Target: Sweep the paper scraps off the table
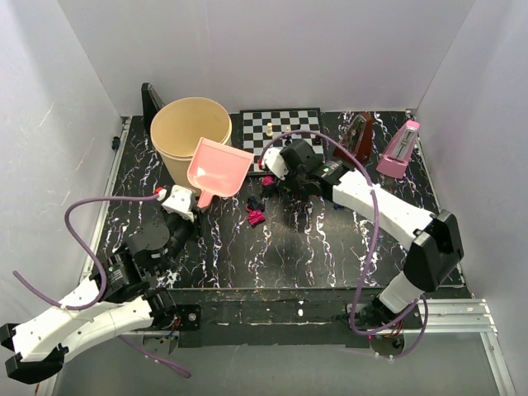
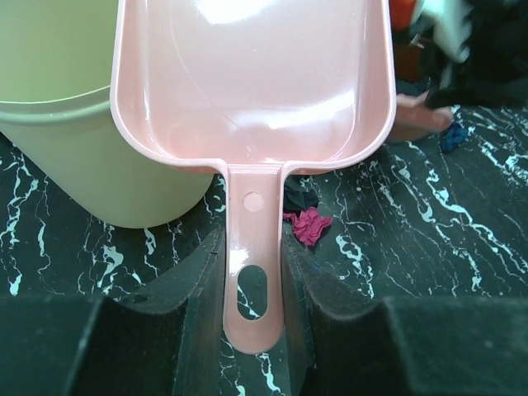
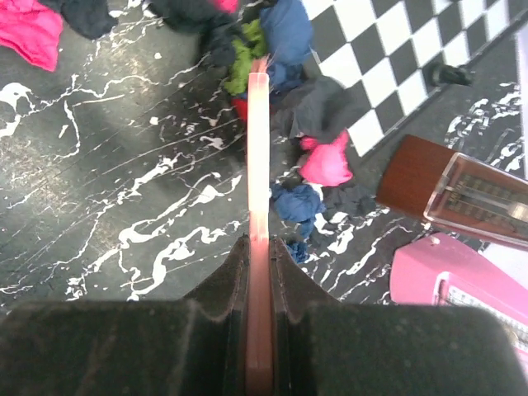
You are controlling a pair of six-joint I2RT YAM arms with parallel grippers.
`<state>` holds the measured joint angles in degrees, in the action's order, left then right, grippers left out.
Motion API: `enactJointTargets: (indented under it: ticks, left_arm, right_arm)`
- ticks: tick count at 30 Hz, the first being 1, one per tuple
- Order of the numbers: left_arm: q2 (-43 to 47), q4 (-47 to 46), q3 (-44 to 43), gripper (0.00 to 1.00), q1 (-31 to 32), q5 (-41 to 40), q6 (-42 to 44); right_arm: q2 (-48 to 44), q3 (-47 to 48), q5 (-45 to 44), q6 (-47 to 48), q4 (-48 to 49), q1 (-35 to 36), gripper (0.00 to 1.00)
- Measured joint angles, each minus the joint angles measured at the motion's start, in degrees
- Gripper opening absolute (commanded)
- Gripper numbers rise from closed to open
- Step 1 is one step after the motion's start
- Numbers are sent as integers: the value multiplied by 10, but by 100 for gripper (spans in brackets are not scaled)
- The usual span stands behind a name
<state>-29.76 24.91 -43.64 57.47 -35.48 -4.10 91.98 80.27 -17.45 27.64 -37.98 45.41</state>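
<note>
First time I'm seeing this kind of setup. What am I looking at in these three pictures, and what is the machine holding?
Two robot arms are bolted at the near edge of a black marbled table. The wide picture comes from a fixed camera above and behind them. The other two come from a camera on each wrist. The left end effector grips a pink dustpan by its handle, beside a beige bucket. The right end effector pinches a flat pink tool, seen edge-on, next to a cluster of crumpled paper scraps. At the back sit a chessboard, a brown metronome and a pink metronome.
</note>
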Motion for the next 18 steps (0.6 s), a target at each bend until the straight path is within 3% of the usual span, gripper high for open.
enactJointTargets:
  ticks: [10,13,18]
  left_arm:
    - [-181,101,-75,0,0,59,-37]
    - [-209,133,-91,0,0,95,-45]
    - [-257,181,-124,0,0,155,-58]
  right_arm:
    - [-185,6,-4,-70,-1,-37,1]
    - [-185,32,-50,-109,-17,-65,1]
    - [-108,65,-134,-170,-62,-139,1]
